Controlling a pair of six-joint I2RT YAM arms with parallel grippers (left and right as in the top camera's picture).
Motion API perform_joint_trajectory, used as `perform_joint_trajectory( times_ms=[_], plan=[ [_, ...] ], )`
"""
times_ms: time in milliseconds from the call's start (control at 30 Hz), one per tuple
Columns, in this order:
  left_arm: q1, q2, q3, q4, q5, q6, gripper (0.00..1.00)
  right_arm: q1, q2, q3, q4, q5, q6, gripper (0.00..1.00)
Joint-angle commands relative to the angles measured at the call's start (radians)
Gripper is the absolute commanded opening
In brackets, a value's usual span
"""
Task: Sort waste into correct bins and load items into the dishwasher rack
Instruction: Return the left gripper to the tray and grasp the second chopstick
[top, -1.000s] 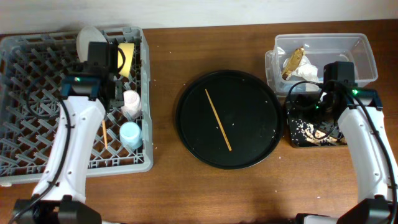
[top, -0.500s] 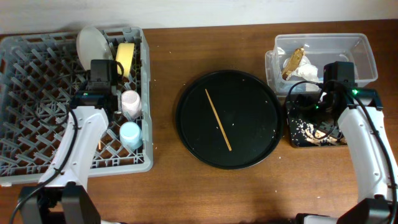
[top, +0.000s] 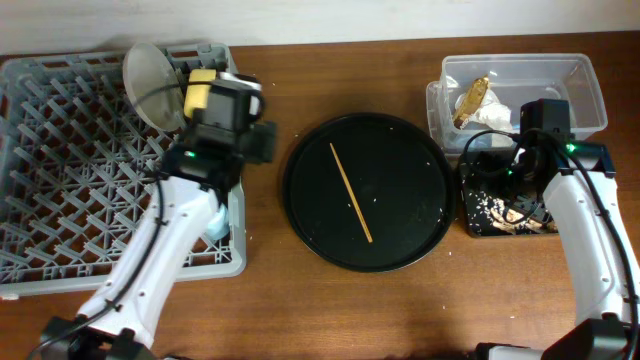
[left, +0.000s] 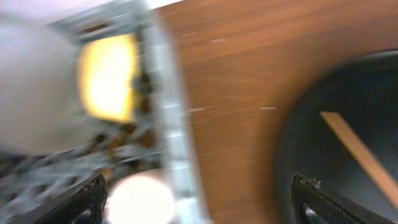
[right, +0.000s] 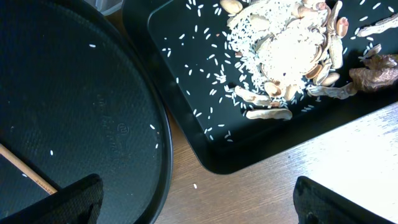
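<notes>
The dishwasher rack (top: 70, 170) fills the left of the table. A grey-white plate (top: 148, 68) and a yellow bowl (top: 200, 96) stand at its back right. My left gripper (top: 255, 110) hovers open over the rack's right wall, holding nothing. The blurred left wrist view shows the bowl (left: 109, 84), a pale cup (left: 140, 199) and the rack wall (left: 169, 124) below my left gripper (left: 199, 205). One chopstick (top: 350, 190) lies on the round black tray (top: 400, 250). My right gripper (top: 487, 165) is open and empty, between that tray and the shallow black tray (right: 186, 93) of food leftovers (right: 286, 50).
The clear tub (top: 575, 85) at the back right holds white napkins (top: 492, 112) and a brown scrap (top: 470, 100). Rice grains are scattered on the round tray (right: 74, 112). My left arm covers the rack's right side, where a bit of the blue cup (top: 222, 215) shows.
My left arm has swung right, from over the rack's cups to its right wall, and its jaws have gone from shut to open. The right arm has not moved.
</notes>
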Motion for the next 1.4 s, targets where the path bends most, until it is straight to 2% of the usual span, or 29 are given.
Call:
perform_joint_trajectory(
  times_ms=[0,67,100,167,200,233,300,433,500,633,733,833,933,1000,1100,1200,1300,1367],
  plan=[
    [-0.125,0.008,0.02,0.006,0.204,-0.105,0.89,-0.004,-0.008,-0.005,-0.001,0.012,0.009,0.99],
    [-0.171,0.052,0.02,0.007,0.201,-0.266,0.89,-0.004,-0.008,-0.005,-0.001,0.012,0.009,0.99],
    [-0.19,0.1,0.02,0.016,0.202,-0.388,0.89,-0.004,-0.008,-0.005,-0.001,0.012,0.009,0.99],
    [-0.218,0.185,0.02,0.087,0.241,-0.422,0.89,-0.004,-0.008,-0.005,-0.001,0.012,0.009,0.98],
    [-0.23,0.216,0.02,0.121,0.243,-0.43,0.83,-0.004,-0.008,-0.005,-0.001,0.012,0.009,0.98],
    [-0.243,0.254,0.02,0.155,0.242,-0.443,0.81,-0.004,-0.008,-0.005,-0.001,0.012,0.009,0.98],
    [-0.247,0.315,0.02,0.162,0.24,-0.537,0.81,-0.004,-0.008,-0.005,-0.001,0.012,0.009,0.98],
    [-0.249,0.376,0.02,0.201,0.267,-0.54,0.71,-0.004,-0.008,-0.005,-0.001,0.012,0.009,0.98],
    [-0.25,0.38,0.054,0.182,0.327,-0.467,0.71,-0.004,-0.008,-0.005,-0.001,0.012,0.008,0.98],
    [-0.245,0.406,0.352,-0.167,0.318,-0.337,0.75,-0.004,-0.008,-0.005,-0.001,0.012,0.009,0.99],
    [-0.245,0.441,0.523,-0.334,0.319,-0.295,0.78,-0.004,-0.008,-0.005,-0.001,0.012,0.009,0.98],
    [-0.251,0.502,0.529,-0.341,0.333,-0.296,0.79,-0.004,-0.008,-0.005,-0.001,0.012,0.008,0.98],
    [-0.286,0.637,0.529,-0.324,0.332,-0.304,0.79,-0.004,-0.008,-0.005,-0.001,0.012,0.009,0.99],
    [-0.296,0.691,0.529,-0.322,0.333,-0.332,0.86,-0.004,-0.008,-0.005,-0.001,0.012,0.008,0.98],
    [-0.299,0.725,0.529,-0.307,0.332,-0.354,0.86,-0.004,-0.008,-0.005,-0.001,0.012,0.009,0.98],
    [-0.306,0.738,0.528,-0.278,0.332,-0.359,0.67,-0.004,-0.008,-0.005,-0.001,0.012,0.009,0.98],
    [-0.327,0.758,0.528,-0.262,0.328,-0.36,0.59,-0.004,-0.008,-0.005,-0.001,0.012,0.009,0.98],
    [-0.345,0.784,0.528,-0.25,0.301,-0.361,0.45,-0.004,-0.008,-0.005,-0.001,0.012,0.009,0.98]
  ],
)
